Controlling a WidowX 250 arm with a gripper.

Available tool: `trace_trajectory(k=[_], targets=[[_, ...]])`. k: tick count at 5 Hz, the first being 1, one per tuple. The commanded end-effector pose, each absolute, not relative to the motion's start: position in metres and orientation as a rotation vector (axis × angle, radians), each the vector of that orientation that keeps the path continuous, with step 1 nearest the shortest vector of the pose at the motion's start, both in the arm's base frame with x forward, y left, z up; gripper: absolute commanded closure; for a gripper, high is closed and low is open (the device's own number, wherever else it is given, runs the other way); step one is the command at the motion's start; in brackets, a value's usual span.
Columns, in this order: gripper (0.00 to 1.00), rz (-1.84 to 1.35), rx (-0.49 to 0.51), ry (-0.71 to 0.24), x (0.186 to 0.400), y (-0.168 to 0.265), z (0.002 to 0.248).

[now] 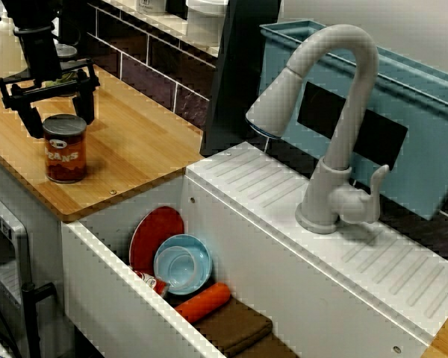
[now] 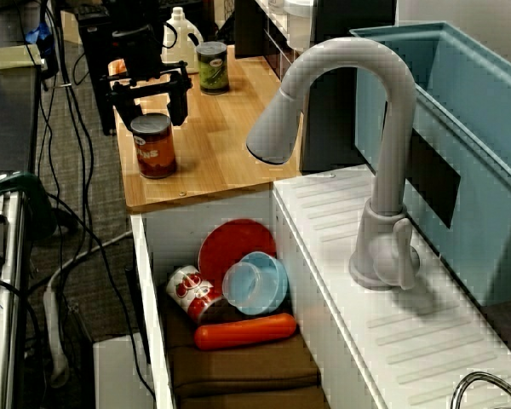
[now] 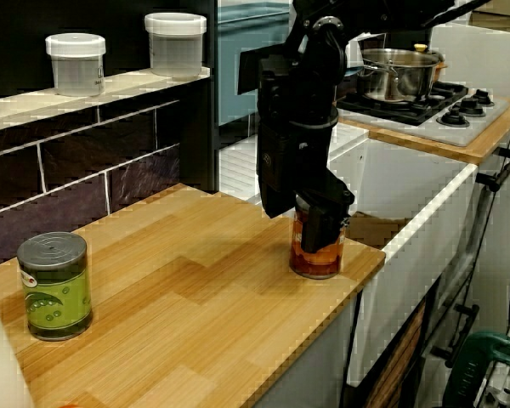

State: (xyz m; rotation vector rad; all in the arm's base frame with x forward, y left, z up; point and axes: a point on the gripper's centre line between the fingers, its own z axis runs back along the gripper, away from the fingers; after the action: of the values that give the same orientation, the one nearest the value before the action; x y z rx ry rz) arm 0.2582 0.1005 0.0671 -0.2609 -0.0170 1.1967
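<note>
Tipping is the danger: black pincer (image 1: 57, 112), spread wide, is down around the upper part of the red-labelled metal can (image 1: 65, 148) upright near the edge of the wooden desk (image 1: 142, 149); an off-centre finger could knock it into the white sink (image 1: 104, 283)

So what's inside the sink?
Red plate, blue bowl, a red-and-white can, an orange carrot and a brown cloth. The cloth hides the sink floor; the bowl covers part of the plate.
</note>
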Motion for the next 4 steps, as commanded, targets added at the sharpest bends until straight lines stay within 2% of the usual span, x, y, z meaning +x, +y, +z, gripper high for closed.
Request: trace_trajectory(k=[1, 4], targets=[[0.00, 1.192, -0.264, -0.059, 0.259, 0.072, 0.083], [0.00, 1.205, -0.234, -0.084, 0.255, 0.044, 0.075]])
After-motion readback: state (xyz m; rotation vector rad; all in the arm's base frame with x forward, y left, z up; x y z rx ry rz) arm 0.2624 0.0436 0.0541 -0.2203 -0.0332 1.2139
